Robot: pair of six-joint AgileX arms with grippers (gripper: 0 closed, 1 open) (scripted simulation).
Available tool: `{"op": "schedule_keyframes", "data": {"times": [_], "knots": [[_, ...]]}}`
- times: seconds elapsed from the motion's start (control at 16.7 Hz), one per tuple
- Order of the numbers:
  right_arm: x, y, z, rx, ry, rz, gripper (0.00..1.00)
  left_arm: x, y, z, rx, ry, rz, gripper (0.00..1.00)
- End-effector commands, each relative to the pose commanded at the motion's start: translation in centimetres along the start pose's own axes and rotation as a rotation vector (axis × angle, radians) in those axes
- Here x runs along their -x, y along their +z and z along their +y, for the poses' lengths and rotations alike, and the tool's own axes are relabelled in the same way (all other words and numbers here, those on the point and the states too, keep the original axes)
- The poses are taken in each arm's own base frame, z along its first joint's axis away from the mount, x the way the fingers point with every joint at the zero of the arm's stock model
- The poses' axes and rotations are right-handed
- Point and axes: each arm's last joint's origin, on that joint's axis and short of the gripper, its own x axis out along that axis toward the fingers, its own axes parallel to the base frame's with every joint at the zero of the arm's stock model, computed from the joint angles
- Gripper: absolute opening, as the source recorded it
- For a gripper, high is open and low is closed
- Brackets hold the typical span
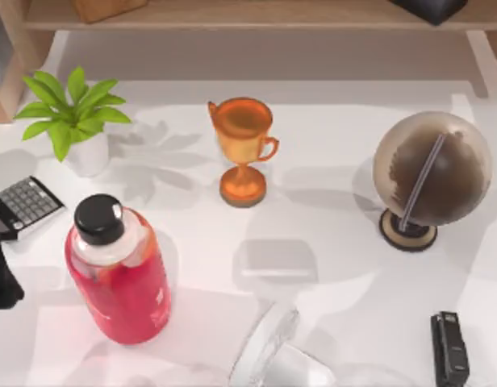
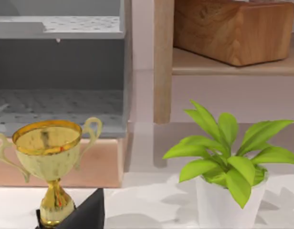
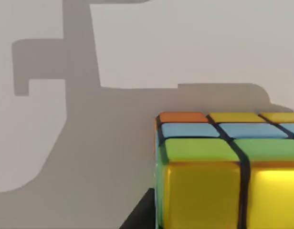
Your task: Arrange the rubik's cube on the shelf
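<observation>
The rubik's cube [image 3: 223, 171] sits very close in the right wrist view, showing yellow, green, blue and orange squares with dark grid lines, above the white tabletop and its shadows. A dark finger [image 3: 140, 214] lies against its side, so my right gripper looks shut on it. My right arm [image 1: 273, 355] is at the table's front middle and covers the cube from above. The shelf [image 1: 256, 14] runs along the back as a light-wood plank, with its wooden upright [image 2: 163, 62] beside the plant. My left arm [image 1: 0, 278] is parked at the left edge.
An orange trophy [image 1: 242, 149] stands mid-table, a globe [image 1: 430, 173] at the right and a potted plant [image 1: 71, 121] back left. A red bottle [image 1: 119, 270], a calculator [image 1: 24, 205] and a black stapler [image 1: 448, 347] lie nearer. A wooden block [image 1: 107, 8] and a dark object [image 1: 430, 8] occupy the shelf.
</observation>
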Motion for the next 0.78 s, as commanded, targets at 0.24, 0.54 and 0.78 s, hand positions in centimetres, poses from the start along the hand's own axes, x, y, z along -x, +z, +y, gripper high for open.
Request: {"op": "schedule_keyframes", "data": {"times": [0.24, 0.54, 0.78], "knots": [[0.0, 0.0, 0.0, 0.0, 0.0, 0.0, 0.0, 0.0, 0.0, 0.0, 0.0, 0.0, 0.0, 1.0], [0.4, -0.1, -0.1, -0.001, -0.001, 0.006, 0.0, 0.0, 0.0, 0.0, 0.0, 0.0, 0.0, 1.0], [2.6, -0.5, 0.1, 0.016, -0.008, 0.039, 0.0, 0.0, 0.0, 0.0, 0.0, 0.0, 0.0, 1.0]]}}
